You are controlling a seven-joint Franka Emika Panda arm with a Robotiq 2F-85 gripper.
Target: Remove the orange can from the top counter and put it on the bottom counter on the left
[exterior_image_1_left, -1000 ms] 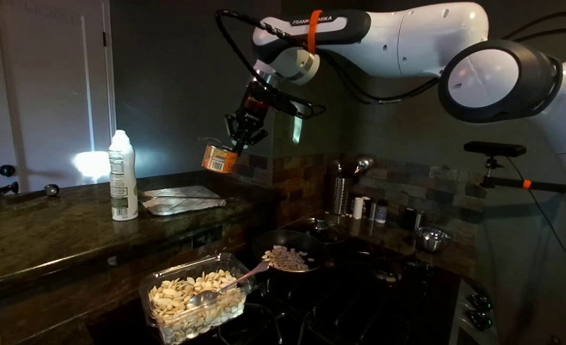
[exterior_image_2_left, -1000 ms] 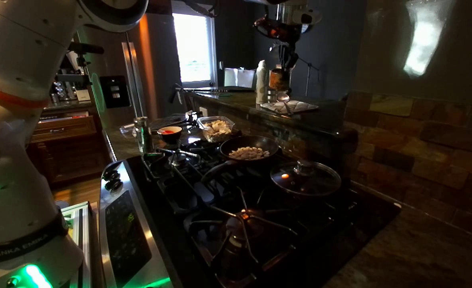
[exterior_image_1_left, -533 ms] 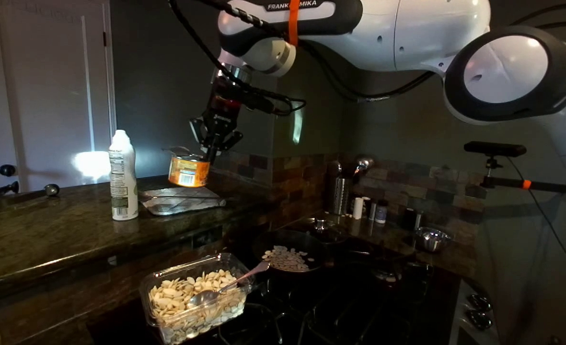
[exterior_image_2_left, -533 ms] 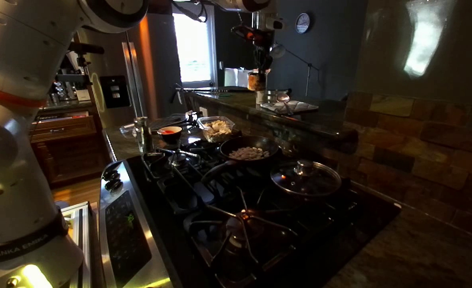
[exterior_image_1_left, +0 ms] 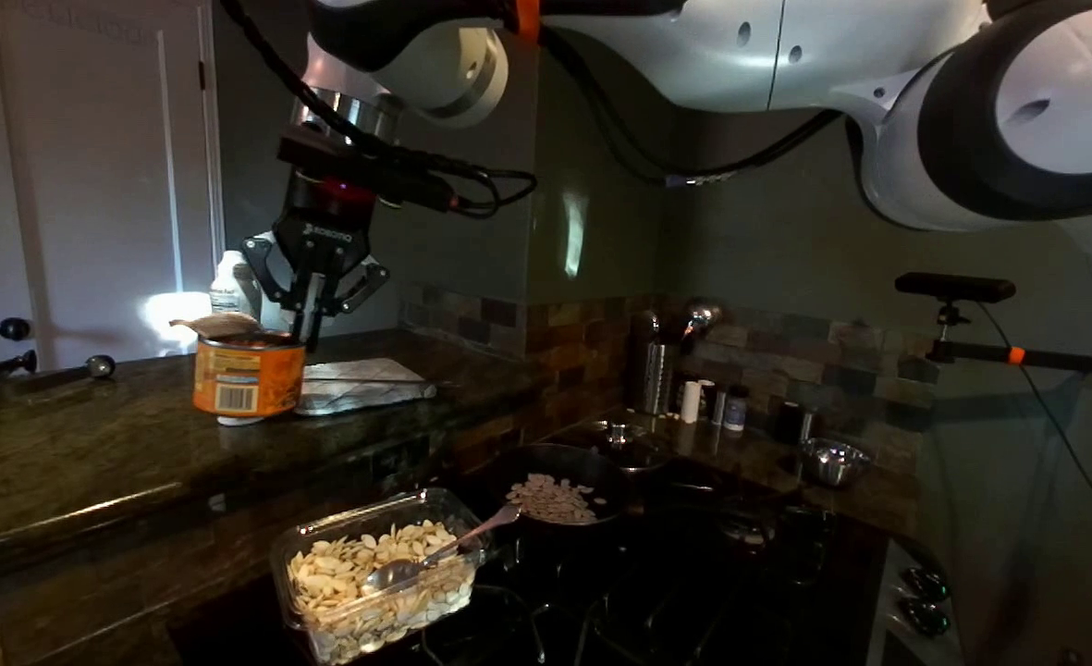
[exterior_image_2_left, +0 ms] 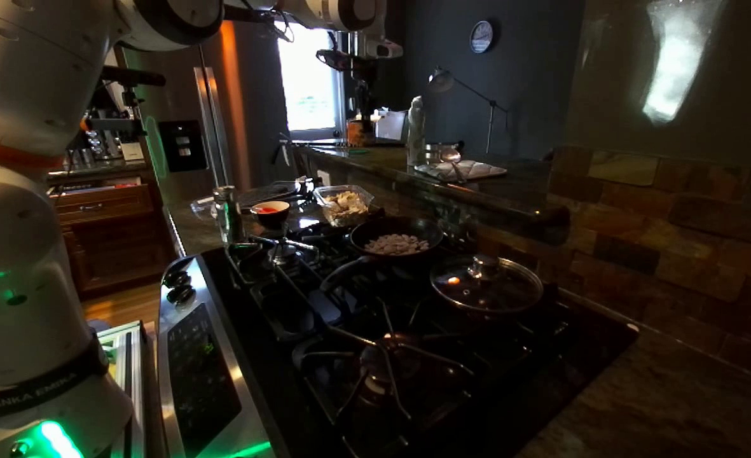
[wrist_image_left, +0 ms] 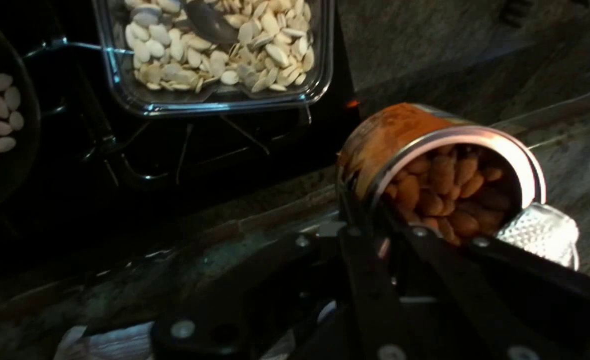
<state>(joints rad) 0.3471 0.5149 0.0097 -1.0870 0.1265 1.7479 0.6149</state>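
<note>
The orange can (exterior_image_1_left: pixel 251 379) hangs in the air over the raised desk (exterior_image_1_left: pixel 65 444), left of centre in an exterior view, with the foot of a white bottle (exterior_image_1_left: pixel 229 287) peeping out just below it; it looks wider than tall to me, its axis close to upright and its open mouth upward, a metal lid (exterior_image_1_left: pixel 217 324) jutting from the rim leftward; in the wrist view that mouth faces the lower right and shows brown nuts (wrist_image_left: pixel 442 190); a barcode (exterior_image_1_left: pixel 236 399) sits low on its side, the small print too fine for me to read; I can make out ROBOTIQ on the end effector (exterior_image_1_left: pixel 305 338) and FRANKA EMIKA around the robot base (exterior_image_2_left: pixel 44 407), lower left in an exterior view; in an exterior view the arm (exterior_image_1_left: pixel 693 55) stretches along the top edge from the upper right, its wrist (exterior_image_1_left: pixel 351 106) hanging at upper left and the end effector pointing down; its fingers (wrist_image_left: pixel 362 280), in the wrist view, stand close together at the lower left of the can, pinching its wall between them.
</note>
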